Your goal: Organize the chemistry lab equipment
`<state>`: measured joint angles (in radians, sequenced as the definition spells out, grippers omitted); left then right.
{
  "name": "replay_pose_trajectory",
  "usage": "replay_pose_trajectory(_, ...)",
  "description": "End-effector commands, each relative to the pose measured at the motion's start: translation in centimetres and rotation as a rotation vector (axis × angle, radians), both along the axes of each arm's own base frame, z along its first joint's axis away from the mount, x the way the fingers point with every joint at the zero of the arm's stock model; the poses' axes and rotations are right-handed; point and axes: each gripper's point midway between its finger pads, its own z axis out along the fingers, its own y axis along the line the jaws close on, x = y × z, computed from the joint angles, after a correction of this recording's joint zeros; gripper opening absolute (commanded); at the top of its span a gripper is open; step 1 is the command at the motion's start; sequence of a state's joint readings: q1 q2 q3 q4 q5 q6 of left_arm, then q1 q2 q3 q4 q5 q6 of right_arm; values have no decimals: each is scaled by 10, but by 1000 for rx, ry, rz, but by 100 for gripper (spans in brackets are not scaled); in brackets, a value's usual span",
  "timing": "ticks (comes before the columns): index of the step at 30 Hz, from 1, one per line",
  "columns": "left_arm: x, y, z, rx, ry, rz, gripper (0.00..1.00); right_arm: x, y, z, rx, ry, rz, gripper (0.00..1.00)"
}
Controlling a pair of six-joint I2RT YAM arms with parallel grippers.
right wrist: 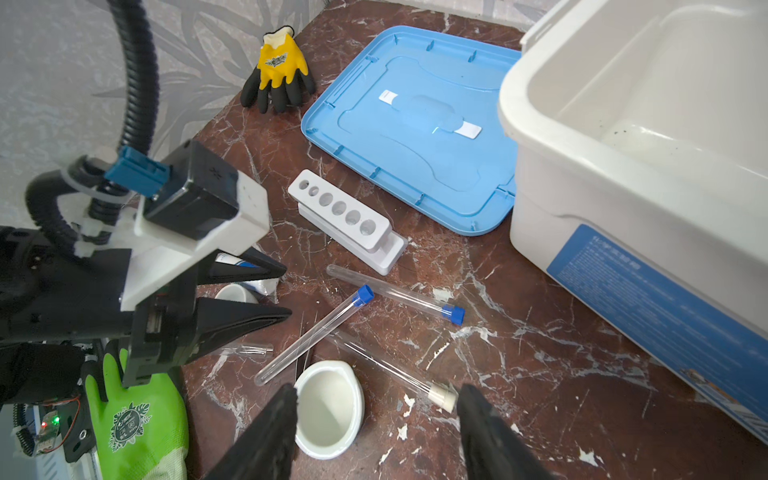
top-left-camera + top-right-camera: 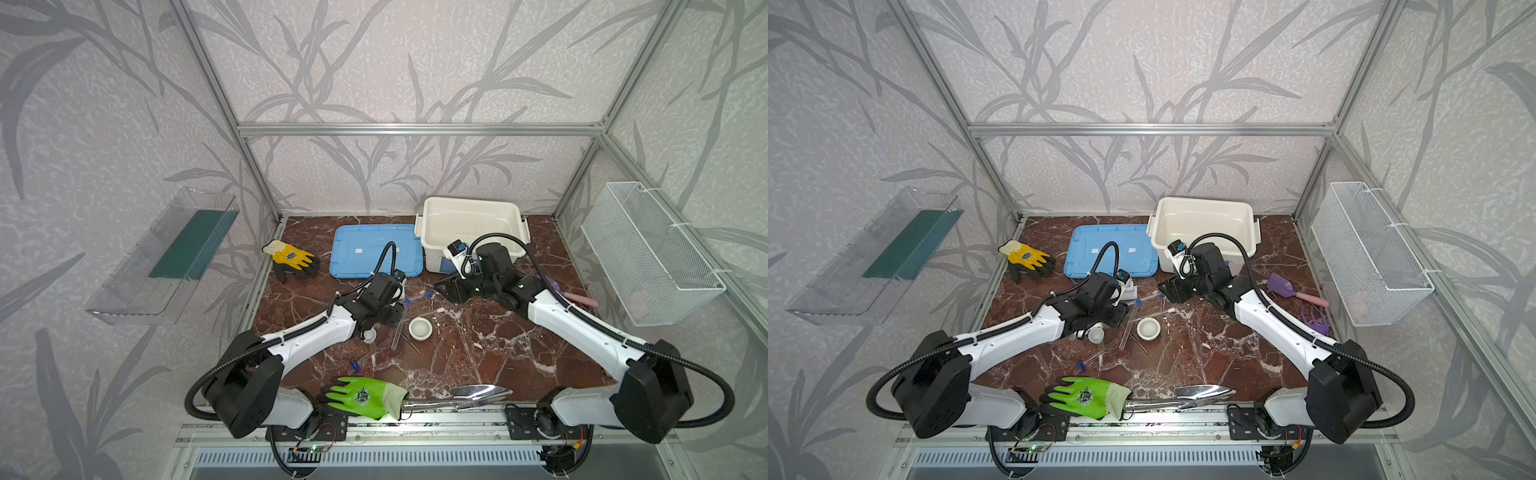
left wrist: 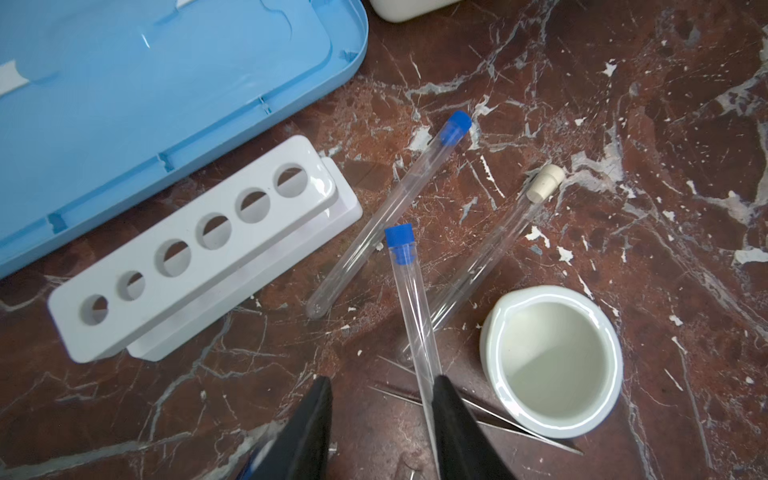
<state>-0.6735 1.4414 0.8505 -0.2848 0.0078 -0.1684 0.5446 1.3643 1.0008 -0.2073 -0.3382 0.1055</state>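
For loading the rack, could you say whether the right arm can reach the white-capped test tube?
Probably yes: the right gripper hangs open beside the white-capped test tube, whose cap end lies uncovered near the bowl.

The worktop (image 3: 665, 124) was glossy, red-brown and marble-patterned. The test tubes (image 3: 386, 214) were clear and smooth, the rack (image 3: 193, 245) matt white plastic, the bowl (image 3: 552, 365) glossy white and the tweezers (image 3: 557, 444) thin bare metal. The lid (image 3: 166, 83) was smooth blue plastic and the trowel (image 2: 482, 392) mirror-bright metal.
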Motion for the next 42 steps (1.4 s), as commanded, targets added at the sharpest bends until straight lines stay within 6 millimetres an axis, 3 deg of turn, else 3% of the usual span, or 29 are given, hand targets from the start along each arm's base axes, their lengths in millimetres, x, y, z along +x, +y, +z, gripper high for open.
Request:
replay_pose_trajectory(1,-3,-12,-4,-28,76,18,42,7,0,1,27,-12,-21,62)
replay_pose_trajectory(13,-1,-29,-30,-6,132,-16,42,18,-11,-5,77,11,-73,61)
replay_pose_trajectory(24,11,-33,-37,15,124,2,41,20,-10,-9,99,20,-74,61)
replay_pose_trajectory(35,13,-33,-47,36,138,-2,35,21,-12,-12,105,24,-82,61)
replay_pose_trajectory(42,15,-36,-45,34,134,-9,25,20,-13,-14,110,25,-89,61)
